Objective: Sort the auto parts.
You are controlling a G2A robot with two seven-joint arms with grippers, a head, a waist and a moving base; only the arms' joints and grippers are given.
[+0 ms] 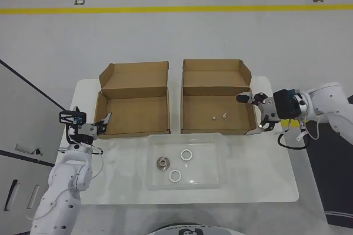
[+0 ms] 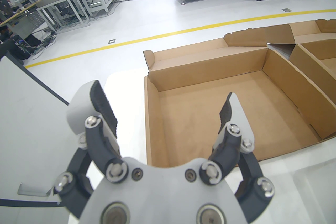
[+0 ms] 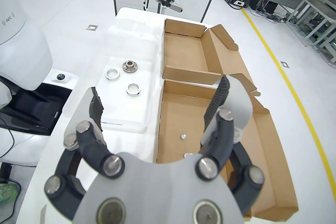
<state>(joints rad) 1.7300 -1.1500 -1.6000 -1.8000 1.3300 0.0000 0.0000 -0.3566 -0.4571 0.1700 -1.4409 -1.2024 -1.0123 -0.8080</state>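
- Left gripper (image 1: 104, 122) and right gripper (image 1: 253, 111), jaws apart and empty, flank the left-hand box (image 1: 132, 114) and right-hand box (image 1: 200, 111), upper centre.
- Clear tray (image 1: 207, 171), below centre, holds the flanged hub (image 1: 163, 163): apparently steel, so judged heavy and rigid; grip across its flange.
- Upper ring (image 1: 187, 155) and lower ring (image 1: 175, 175) alongside: judged smooth and slippery; pinch across the wall.

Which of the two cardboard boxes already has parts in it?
The box beside the right hand: two small screws lie on its floor, while the other box holds nothing.
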